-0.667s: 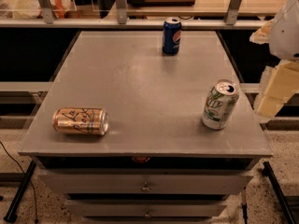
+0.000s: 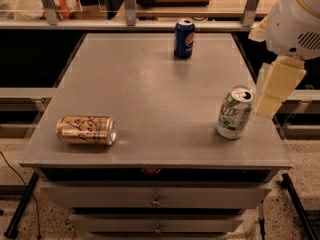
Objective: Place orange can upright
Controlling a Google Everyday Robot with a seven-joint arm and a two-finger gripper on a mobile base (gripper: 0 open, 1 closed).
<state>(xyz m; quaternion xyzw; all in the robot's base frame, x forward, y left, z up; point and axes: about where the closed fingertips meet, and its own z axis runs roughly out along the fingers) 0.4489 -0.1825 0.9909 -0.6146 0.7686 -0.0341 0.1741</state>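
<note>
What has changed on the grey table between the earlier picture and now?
The claw, beside the right edge of the table, has shifted slightly left, nearer the upright white-and-green can. Nothing was taken hold of or let go. The orange can lies on its side at front left and the blue Pepsi can stands at the back; all three cans are unmoved.
</note>
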